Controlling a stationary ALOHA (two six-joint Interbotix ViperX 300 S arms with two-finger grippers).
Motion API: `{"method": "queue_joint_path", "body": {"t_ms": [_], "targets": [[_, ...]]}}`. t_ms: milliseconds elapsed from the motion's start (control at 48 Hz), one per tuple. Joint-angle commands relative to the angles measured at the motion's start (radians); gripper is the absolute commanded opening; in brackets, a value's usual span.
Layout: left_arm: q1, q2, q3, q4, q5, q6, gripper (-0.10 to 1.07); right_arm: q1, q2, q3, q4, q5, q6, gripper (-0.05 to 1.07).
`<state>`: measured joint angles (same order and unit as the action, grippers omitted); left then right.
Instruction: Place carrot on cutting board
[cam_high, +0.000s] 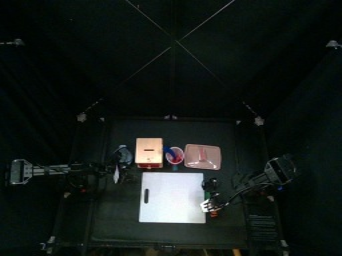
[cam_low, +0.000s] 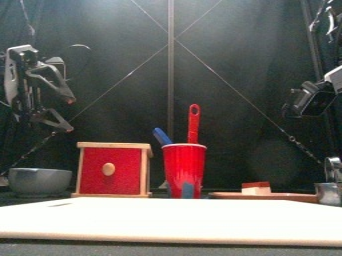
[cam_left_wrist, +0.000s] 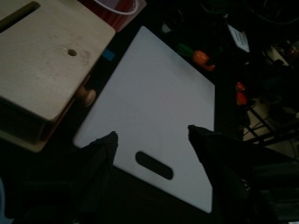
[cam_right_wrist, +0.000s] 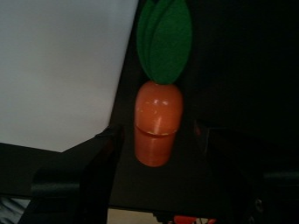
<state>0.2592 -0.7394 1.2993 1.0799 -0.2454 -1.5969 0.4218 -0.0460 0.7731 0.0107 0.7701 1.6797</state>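
**A:** Where is the small bright orange carrot (cam_right_wrist: 159, 122) with its flat green leaf?

**B:** It lies on the black table (cam_high: 120, 225), just beside the right edge of the large flat white rectangular cutting board (cam_high: 171, 199), not on it. In the right wrist view it sits between the right gripper (cam_right_wrist: 153, 140)'s two black jaws, which stand spread on either side of it; whether they touch it I cannot tell.

**A:** And the left gripper (cam_left_wrist: 152, 138)?

**B:** Released, jaws apart, holding nothing. It hangs off the board's left end, near the oblong handle slot (cam_left_wrist: 153, 164).

**A:** What stands behind the board?

**B:** A tan wooden box with a red front and round knob (cam_low: 112, 168), a red plastic cup (cam_low: 185, 170) holding a red utensil and a blue one, and a pinkish-brown square tray (cam_high: 203, 155) to the right. A grey bowl (cam_low: 39, 181) sits at the far left in the front view.
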Motion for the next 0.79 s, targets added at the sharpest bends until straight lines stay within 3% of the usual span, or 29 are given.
{"method": "queue_joint_path", "body": {"t_ms": [0, 229, 375, 521, 771], "targets": [[0.002, 0.003, -0.025, -0.002, -0.003, 0.002, 0.98, 0.003, 0.006, -0.006, -0.018, -0.034, 0.014, 0.93], [0.002, 0.003, -0.023, 0.000, -0.003, 0.003, 0.98, 0.006, 0.012, -0.005, -0.028, -0.040, 0.014, 0.78], [0.002, 0.003, -0.021, 0.000, -0.003, 0.002, 0.98, -0.009, -0.015, -0.052, -0.095, -0.034, 0.000, 0.68], [0.002, 0.003, -0.020, 0.000, -0.003, 0.003, 0.98, -0.081, -0.037, -0.124, -0.227, -0.037, -0.009, 0.66], [0.003, 0.003, -0.023, 0.002, -0.005, 0.003, 0.98, -0.219, 0.026, -0.225, -0.413, -0.084, -0.074, 0.66]]}}
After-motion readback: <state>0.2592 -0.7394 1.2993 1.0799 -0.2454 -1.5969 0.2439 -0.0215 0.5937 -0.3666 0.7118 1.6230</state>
